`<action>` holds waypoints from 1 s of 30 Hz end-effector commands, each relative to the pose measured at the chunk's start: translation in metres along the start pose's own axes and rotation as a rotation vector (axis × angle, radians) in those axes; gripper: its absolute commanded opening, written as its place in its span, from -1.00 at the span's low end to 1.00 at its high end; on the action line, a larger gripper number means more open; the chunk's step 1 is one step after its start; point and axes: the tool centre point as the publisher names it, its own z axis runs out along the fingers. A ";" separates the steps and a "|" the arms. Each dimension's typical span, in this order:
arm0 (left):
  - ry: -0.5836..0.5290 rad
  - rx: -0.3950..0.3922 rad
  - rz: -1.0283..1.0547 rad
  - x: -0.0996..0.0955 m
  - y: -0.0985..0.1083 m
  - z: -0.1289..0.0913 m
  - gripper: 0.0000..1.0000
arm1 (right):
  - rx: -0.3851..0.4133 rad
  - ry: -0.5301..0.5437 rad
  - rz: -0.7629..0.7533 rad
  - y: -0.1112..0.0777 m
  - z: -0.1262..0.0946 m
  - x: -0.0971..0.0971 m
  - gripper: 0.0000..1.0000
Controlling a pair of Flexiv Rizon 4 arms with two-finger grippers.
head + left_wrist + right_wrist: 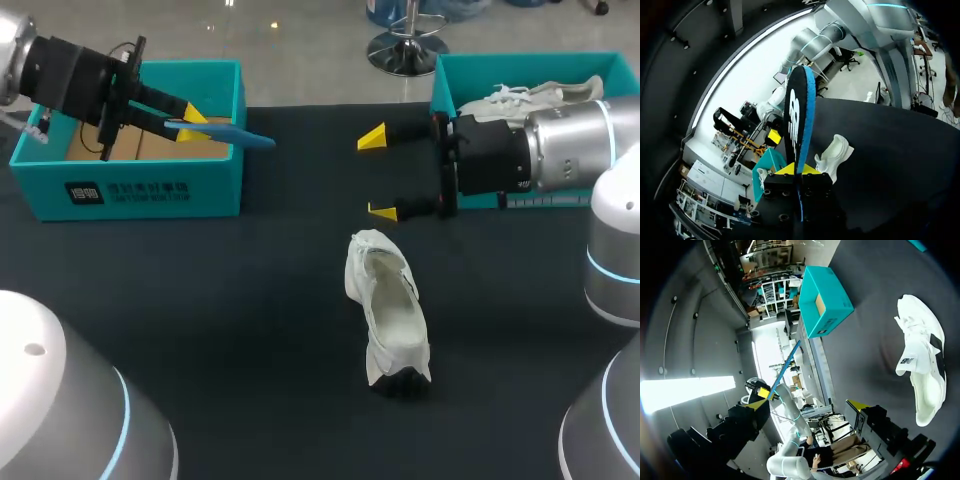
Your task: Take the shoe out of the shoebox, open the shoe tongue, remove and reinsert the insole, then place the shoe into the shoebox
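A white shoe (388, 305) stands upright on the black table, apart from both grippers; it also shows as the shoe (920, 355) and the shoe (835, 155). Over the left teal shoebox (130, 190), my left gripper (195, 125) is shut on the blue-edged insole (230, 133). In the left wrist view the dark insole (799, 115) stands up between the yellow tips of that gripper (799, 169). My right gripper (377, 175) hangs wide open and empty above the table just beyond the shoe's toe end; its fingers frame the right wrist view around the gripper (807, 405).
A second teal shoebox (470, 75) at the back right holds another white shoe (530, 98), partly hidden by my right arm. The left box (826, 300) sits far across the table from the right gripper. Bare black tabletop surrounds the loose shoe.
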 end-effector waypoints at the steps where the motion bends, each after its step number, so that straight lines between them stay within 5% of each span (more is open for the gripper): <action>1: -0.062 0.019 0.395 0.009 -0.017 0.016 -1.00 | -0.001 -0.001 0.000 0.000 0.002 0.000 1.00; 30: -0.032 0.125 0.425 0.017 -0.048 0.120 -1.00 | -0.001 -0.001 0.000 0.000 0.002 0.000 1.00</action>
